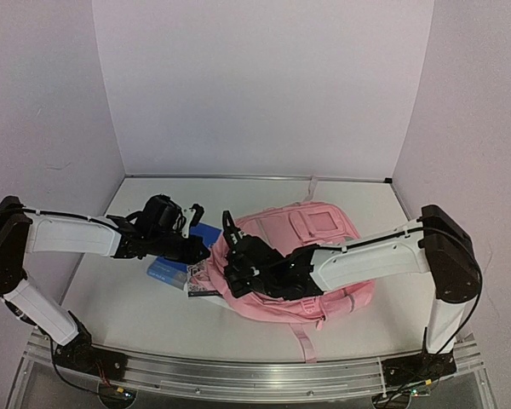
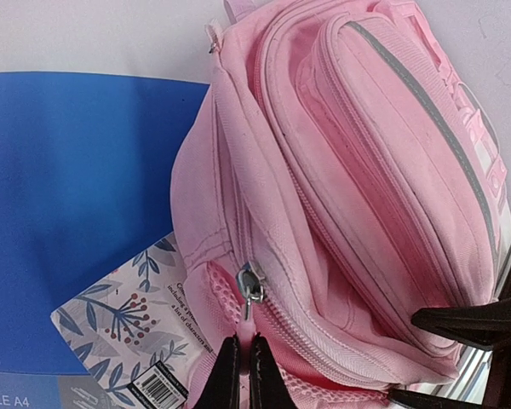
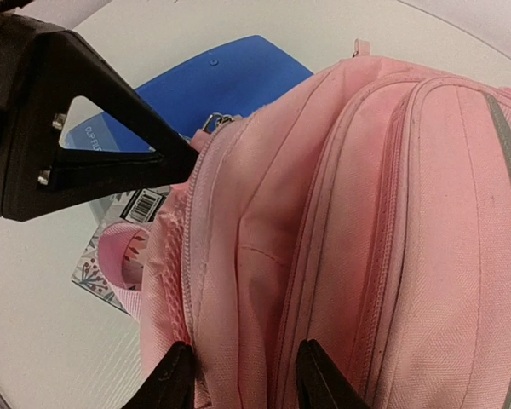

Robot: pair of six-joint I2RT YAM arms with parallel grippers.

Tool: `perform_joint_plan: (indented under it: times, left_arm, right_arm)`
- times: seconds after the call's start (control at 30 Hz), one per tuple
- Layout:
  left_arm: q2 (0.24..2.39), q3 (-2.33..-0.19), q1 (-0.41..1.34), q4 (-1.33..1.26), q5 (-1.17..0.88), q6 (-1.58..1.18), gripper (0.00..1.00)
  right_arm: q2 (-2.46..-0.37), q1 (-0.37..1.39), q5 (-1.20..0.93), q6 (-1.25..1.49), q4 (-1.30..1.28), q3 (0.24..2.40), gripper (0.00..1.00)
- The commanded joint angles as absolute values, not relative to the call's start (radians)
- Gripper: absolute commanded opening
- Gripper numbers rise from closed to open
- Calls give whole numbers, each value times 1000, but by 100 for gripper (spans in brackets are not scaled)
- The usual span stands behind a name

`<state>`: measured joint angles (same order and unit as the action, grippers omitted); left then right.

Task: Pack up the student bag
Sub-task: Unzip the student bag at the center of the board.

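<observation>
The student bag [image 1: 324,243] lies flat on the table, pink, with its top end toward the left. It fills the left wrist view [image 2: 366,170] and the right wrist view [image 3: 366,213]. My left gripper [image 2: 243,345] is shut on the pink tab of the main zip's pull [image 2: 249,285] at the bag's top left corner [image 1: 206,253]. My right gripper [image 3: 245,362] is closing on a thick fold of the bag's top fabric beside the zip, with its fingers [image 3: 175,379] partly apart; it shows in the top view [image 1: 232,260]. The zip looks closed.
A blue A4 file folder [image 2: 68,213] lies left of the bag, half under it [image 1: 206,234]. A floral-print packet with a barcode [image 2: 119,324] lies on it by the bag's corner [image 3: 94,273]. The left gripper's black body [image 3: 68,136] is close to the right gripper. White walls enclose the table.
</observation>
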<state>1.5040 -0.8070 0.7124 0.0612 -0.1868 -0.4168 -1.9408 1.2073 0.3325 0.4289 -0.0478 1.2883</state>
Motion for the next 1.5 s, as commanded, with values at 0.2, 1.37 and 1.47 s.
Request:
perform_joint_plan:
  times: [0.2, 1.37, 1.47]
  left_arm:
    - [1482, -828, 710, 113, -150, -378, 0]
    - [1596, -994, 603, 161, -139, -289, 0]
    - [1642, -1061, 576, 165, -167, -251, 0]
  right_arm:
    - [-1831, 1144, 171, 427, -17, 1157, 35]
    - [-1601, 1177, 278, 349, -9, 1099, 0]
    - [-1556, 1176, 207, 325, -9, 1080, 0]
